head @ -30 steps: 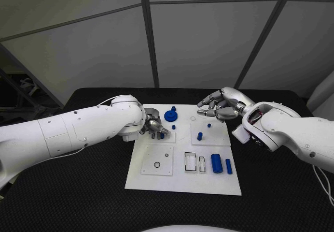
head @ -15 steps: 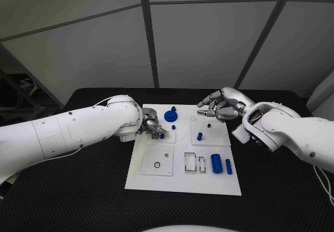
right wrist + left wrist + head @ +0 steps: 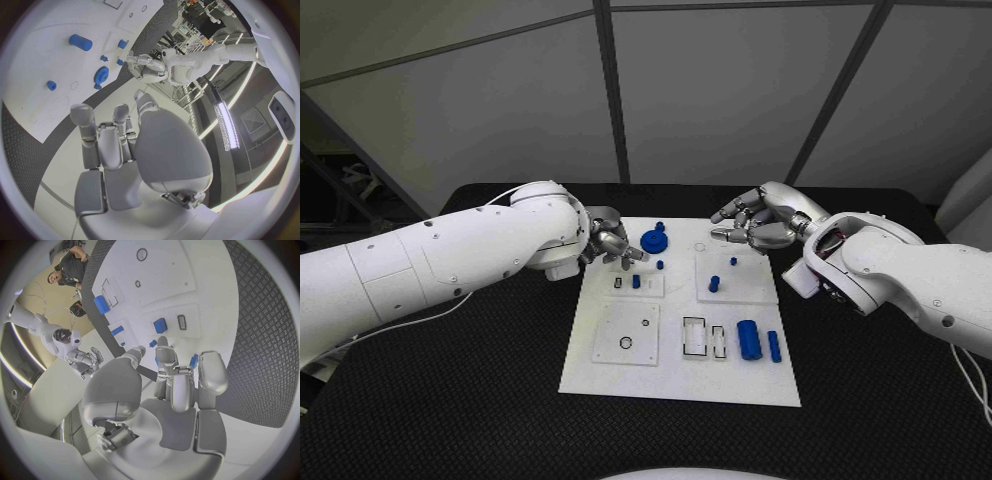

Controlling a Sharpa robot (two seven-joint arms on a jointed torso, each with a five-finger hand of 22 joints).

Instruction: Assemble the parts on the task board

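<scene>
Lifted off the small blue block [image 3: 636,282], left hand [image 3: 609,246] hovers half-curled, empty; right hand [image 3: 756,222] loosely curled beyond the task board [image 3: 678,370], grip unclear

no readable text, labels or numbers anywhere

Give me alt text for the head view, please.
A white rectangular task board on a black table carries small blue parts. The silver left hand hovers at its far left corner, the silver right hand at its far right.
</scene>
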